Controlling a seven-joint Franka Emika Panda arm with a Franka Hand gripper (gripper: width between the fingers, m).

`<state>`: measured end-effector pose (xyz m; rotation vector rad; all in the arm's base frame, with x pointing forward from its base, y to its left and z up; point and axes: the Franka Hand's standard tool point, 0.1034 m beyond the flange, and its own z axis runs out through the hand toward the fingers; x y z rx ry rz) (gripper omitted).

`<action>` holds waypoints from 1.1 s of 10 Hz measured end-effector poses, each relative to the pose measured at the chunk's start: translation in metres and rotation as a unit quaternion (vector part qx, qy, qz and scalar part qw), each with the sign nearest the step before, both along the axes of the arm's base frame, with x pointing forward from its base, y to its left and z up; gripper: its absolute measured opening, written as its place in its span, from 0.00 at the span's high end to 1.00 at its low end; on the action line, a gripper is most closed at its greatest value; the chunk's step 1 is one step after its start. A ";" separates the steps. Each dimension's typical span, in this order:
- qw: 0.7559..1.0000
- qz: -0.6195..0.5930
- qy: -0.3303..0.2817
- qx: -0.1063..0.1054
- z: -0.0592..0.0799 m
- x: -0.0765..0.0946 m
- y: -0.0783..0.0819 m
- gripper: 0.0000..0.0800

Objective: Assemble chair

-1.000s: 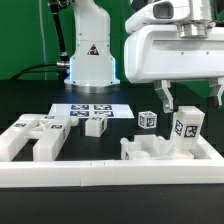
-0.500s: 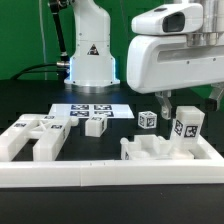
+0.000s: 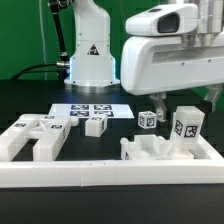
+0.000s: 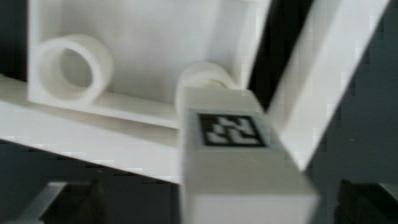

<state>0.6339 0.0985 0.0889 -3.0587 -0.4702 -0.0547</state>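
My gripper (image 3: 188,104) hangs at the exterior view's right, jaws open, straddling the top of an upright white tagged chair piece (image 3: 185,127). That piece stands at a low white chair part (image 3: 148,152) with notches. In the wrist view the tagged piece (image 4: 228,135) runs between my dark fingers (image 4: 79,200), with a gap on each side, and my gripper (image 4: 222,205) is not closed on it. Behind it lies a white panel with a round ring (image 4: 71,68). A small tagged cube (image 3: 148,119) sits just beside the finger.
More white chair pieces (image 3: 35,136) lie at the exterior view's left, and a small cube (image 3: 95,125) in the middle. The marker board (image 3: 92,109) lies behind them. A long low white border rail (image 3: 110,172) runs along the front. The robot base (image 3: 88,55) stands at the back.
The gripper body has shifted slightly toward the exterior view's left and sits a little lower over the upright piece. The parts have not moved.
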 end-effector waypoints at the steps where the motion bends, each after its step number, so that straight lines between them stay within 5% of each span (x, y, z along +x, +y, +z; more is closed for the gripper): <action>1: 1.000 -0.004 0.001 0.000 -0.001 0.000 0.002 0.19; 3: 1.000 -0.005 0.001 0.000 -0.002 -0.001 0.001 0.19; 5: 1.000 -0.005 0.002 0.000 -0.003 -0.001 0.001 0.52; 6: 1.000 -0.005 0.002 0.000 -0.003 -0.001 0.001 0.52; 7: 1.000 -0.008 0.002 0.000 -0.003 -0.001 0.001 0.64; 11: 0.996 -0.090 0.006 0.003 -0.003 -0.001 0.002 0.64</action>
